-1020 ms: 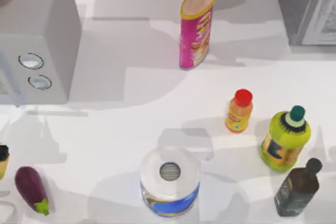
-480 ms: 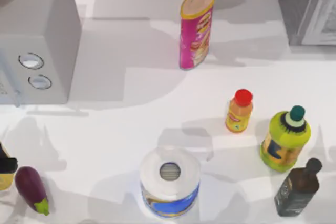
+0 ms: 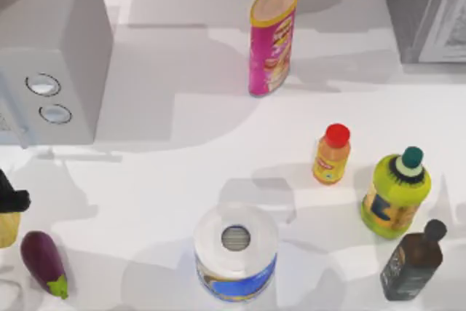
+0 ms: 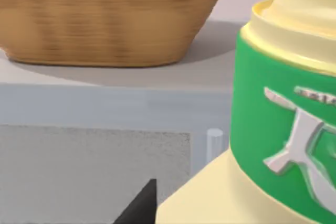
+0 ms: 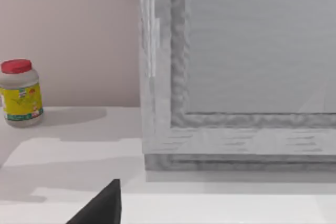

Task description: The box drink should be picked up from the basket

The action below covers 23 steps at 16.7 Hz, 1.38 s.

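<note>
At the desk's nine o'clock edge, the left end effector (image 3: 9, 202) appears clamped on the box drink (image 4: 273, 129), apart from the basket (image 4: 110, 19); a slipping grip risks dropping it onto the eggplant (image 3: 44, 261); right end effector state undeterminable.

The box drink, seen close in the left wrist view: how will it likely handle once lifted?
The box drink looks rigid: its moulded pale-yellow shoulder and stepped neck hold clean edges, so it should not buckle. The glossy green band may be slippery. Tall with a narrower top, it may tip if set down carelessly. The basket sits behind it.
</note>
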Tool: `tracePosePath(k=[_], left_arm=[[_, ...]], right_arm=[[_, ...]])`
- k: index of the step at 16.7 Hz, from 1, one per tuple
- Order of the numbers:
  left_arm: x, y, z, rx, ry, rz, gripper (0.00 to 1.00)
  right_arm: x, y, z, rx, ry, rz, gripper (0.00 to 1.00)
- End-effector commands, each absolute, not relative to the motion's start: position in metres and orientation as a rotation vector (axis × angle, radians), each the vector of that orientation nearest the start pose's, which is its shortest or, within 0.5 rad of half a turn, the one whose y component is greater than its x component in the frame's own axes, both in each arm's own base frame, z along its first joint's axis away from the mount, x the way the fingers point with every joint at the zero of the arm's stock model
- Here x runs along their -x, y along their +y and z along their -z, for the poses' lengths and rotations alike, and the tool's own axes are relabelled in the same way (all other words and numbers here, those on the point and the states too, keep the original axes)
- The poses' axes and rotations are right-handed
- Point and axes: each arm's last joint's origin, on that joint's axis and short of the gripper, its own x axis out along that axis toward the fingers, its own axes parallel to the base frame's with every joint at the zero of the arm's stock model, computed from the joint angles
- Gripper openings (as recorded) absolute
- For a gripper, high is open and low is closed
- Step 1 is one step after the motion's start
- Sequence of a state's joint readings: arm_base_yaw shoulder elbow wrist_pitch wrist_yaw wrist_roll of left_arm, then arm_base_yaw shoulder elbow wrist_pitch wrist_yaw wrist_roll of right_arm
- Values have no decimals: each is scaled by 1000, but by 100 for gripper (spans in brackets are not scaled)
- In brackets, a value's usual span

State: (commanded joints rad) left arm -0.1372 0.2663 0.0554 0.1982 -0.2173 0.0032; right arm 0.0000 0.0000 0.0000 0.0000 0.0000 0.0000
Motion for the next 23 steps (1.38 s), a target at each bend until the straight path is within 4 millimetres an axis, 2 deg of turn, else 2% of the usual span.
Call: tracePosePath(k=[7, 15, 18, 23], left_arm=[[-154, -44, -196, 1, -1, -215, 0], [-178, -90, -191, 1, 6, -330, 0], [-180, -97, -189, 2, 6, -343, 0], [-179, -95, -187, -4, 11, -346, 0]], right_arm=[[-106, -1, -160, 0, 0, 0, 100], [-106, -1, -160, 0, 0, 0, 100], [-106, -1, -160, 0, 0, 0, 100], [-106, -1, -160, 0, 0, 0, 100]])
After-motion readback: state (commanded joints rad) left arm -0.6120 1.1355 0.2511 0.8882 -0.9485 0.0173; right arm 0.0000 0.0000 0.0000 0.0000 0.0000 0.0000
